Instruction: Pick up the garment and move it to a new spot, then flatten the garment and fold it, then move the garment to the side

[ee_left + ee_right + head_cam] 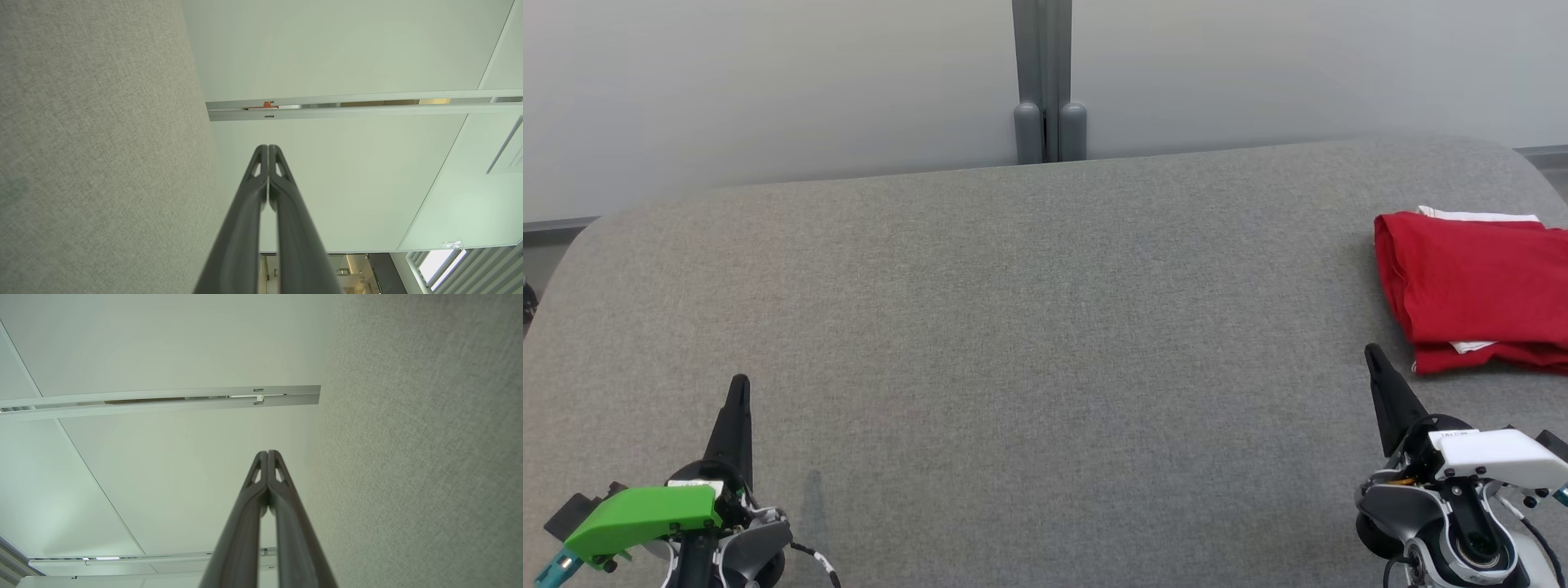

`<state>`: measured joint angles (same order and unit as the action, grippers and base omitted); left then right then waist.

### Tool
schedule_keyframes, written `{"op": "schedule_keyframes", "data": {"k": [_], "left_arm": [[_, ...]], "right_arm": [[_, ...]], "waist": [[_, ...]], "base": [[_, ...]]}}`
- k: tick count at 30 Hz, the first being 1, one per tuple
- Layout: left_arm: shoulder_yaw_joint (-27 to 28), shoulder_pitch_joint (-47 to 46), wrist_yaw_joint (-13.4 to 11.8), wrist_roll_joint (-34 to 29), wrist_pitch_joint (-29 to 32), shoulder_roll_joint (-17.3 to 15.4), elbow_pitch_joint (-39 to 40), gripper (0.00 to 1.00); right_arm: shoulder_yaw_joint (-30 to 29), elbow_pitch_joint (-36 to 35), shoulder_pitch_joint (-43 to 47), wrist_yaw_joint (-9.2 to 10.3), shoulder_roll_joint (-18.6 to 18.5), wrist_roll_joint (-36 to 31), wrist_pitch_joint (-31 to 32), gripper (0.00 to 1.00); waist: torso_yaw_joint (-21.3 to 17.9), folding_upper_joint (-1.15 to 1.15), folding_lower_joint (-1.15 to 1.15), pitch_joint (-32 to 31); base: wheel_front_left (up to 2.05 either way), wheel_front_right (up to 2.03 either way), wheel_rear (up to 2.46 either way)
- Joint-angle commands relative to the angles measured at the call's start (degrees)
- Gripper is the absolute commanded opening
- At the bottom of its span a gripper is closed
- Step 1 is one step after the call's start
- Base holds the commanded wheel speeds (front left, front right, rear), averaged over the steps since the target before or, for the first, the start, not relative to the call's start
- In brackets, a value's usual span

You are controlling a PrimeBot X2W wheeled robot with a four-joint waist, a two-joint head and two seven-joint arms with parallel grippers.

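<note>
Red garment (1478,286), folded to a rough rectangle, lying flat on the grey fabric surface (1045,327) at 3 o'clock in head view, cut off by the frame edge. White fabric peeks out at its 12 and 6 o'clock edges.

No text, number or brand can be read. In the left wrist view, a pale notice (506,155) on the wall panel (367,183) carries lines of print too small and blurred to make out. A small sticker (451,245) at that panel's lower edge is just as unclear. In the head view, a faint mark on the white cover (1494,453) behind the right gripper (1374,358) is illegible.
</note>
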<state>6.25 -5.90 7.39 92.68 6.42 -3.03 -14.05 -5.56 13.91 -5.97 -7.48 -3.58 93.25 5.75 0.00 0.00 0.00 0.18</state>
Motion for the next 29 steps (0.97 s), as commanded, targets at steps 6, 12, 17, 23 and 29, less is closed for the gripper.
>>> {"op": "schedule_keyframes", "data": {"k": [6,12,17,23,29], "left_arm": [[0.29,-0.59,0.36,-0.13,0.04,-0.12,0.06,0.00],[0.30,-0.59,0.36,-0.16,0.05,-0.10,0.06,0.00],[0.32,-0.60,0.36,-0.19,0.07,-0.08,0.06,0.00],[0.34,-0.60,0.36,-0.22,0.10,-0.06,0.06,0.00],[0.35,-0.60,0.36,-0.25,0.13,-0.04,0.06,0.00]], "right_arm": [[-0.21,0.12,-0.34,-0.02,0.04,-0.19,0.26,0.00],[-0.28,0.13,-0.35,-0.02,0.09,-0.28,0.27,0.00],[-0.34,0.13,-0.36,-0.02,0.13,-0.36,0.33,0.00],[-0.39,0.13,-0.37,-0.02,0.15,-0.43,0.41,0.00],[-0.45,0.14,-0.37,-0.02,0.20,-0.48,0.48,0.00]], "waist": [[0.00,0.00,0.00,0.00],[0.00,0.00,0.00,0.00],[0.00,0.00,0.00,0.00],[0.00,0.00,0.00,0.00],[0.00,0.00,0.00,0.00]], "base": [[0.00,0.00,0.00],[0.00,0.00,0.00],[0.00,0.00,0.00],[0.00,0.00,0.00],[0.00,0.00,0.00]]}}
